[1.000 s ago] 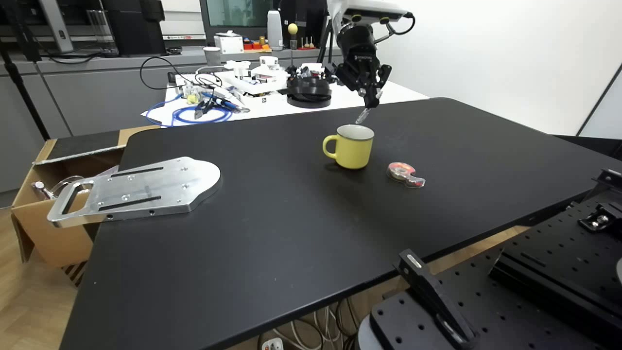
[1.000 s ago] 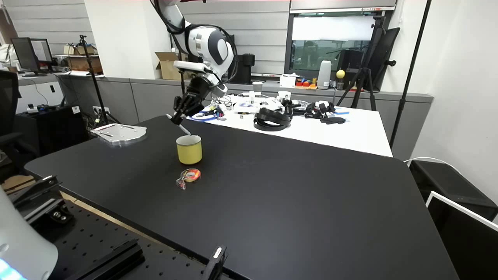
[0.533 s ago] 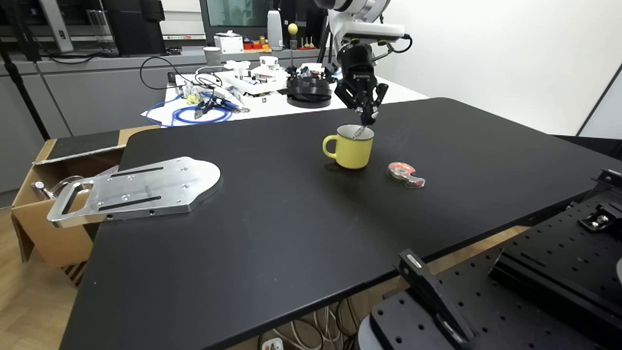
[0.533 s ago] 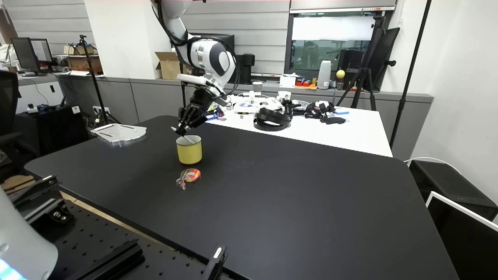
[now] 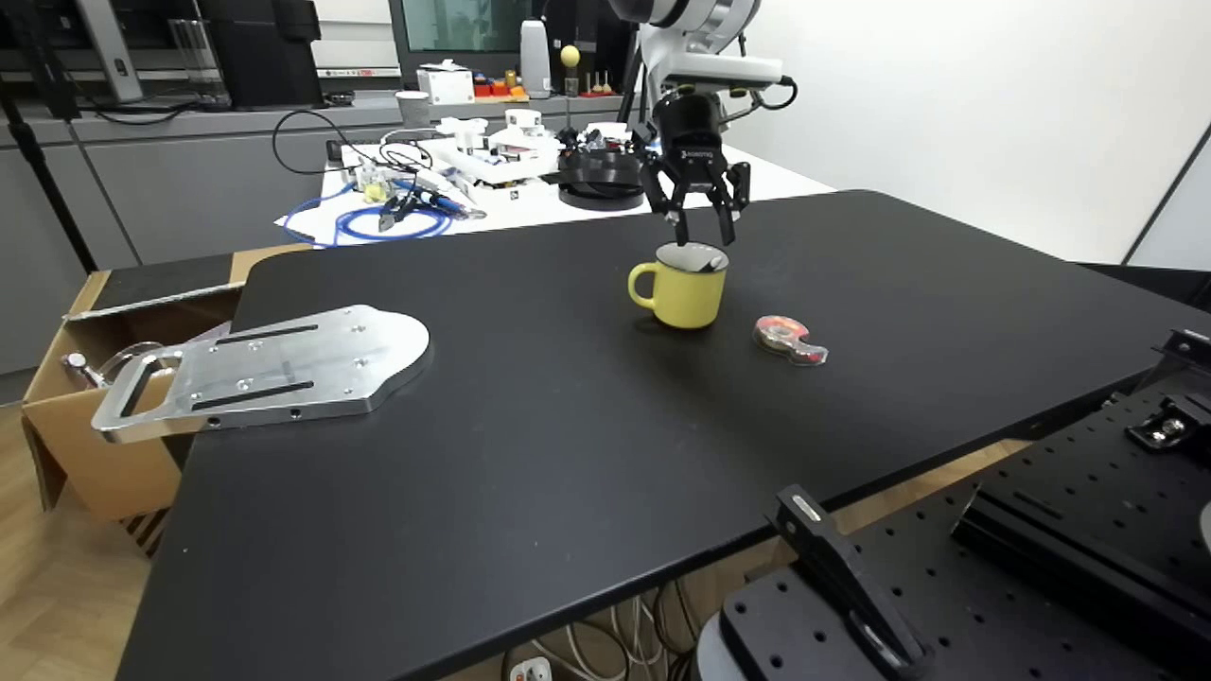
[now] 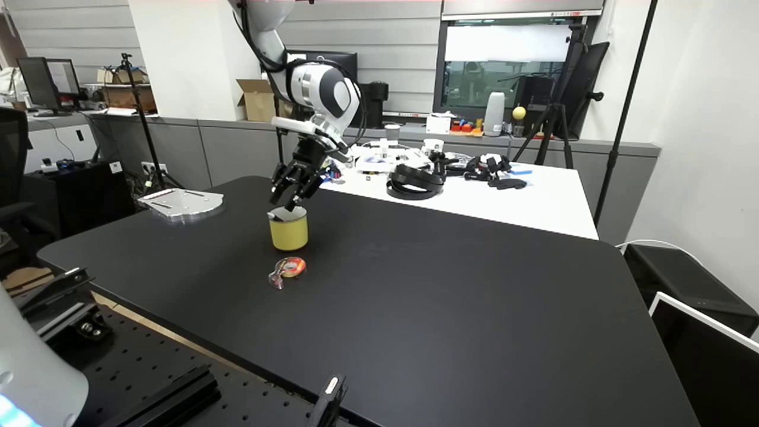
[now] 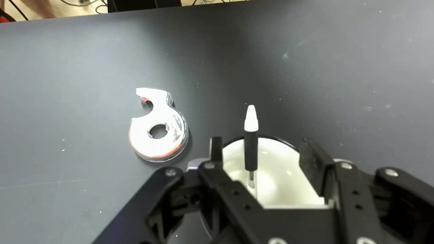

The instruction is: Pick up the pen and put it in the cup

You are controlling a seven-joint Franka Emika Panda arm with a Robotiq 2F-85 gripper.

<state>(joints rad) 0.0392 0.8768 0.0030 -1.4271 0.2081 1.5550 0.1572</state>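
The yellow cup (image 5: 686, 295) stands upright on the black table, its handle turned aside in an exterior view. Inside it leans the pen (image 7: 251, 149), whose white tip and dark grip stick up past the rim while its clear barrel goes down into the pale interior. That pen (image 6: 274, 217) shows at the rim in both exterior views. Directly over the cup hangs my gripper (image 5: 704, 236), jaws spread apart. In the wrist view the pen lies between the fingers of the gripper (image 7: 262, 149), nearer one finger (image 7: 216, 149), with gaps on either side. Its lower end is hidden.
A clear tape dispenser (image 5: 790, 339) with a reddish roll lies beside the cup (image 6: 290, 236). Farther off, a silver metal plate (image 5: 293, 364) rests at the table's edge, near a cardboard box (image 5: 109, 454). A white table (image 6: 533, 204) with cables and devices stands behind.
The gripper came down over the cup with the pen, then its jaws parted and let go. The pen has tipped over to lean on the rim inside the cup.
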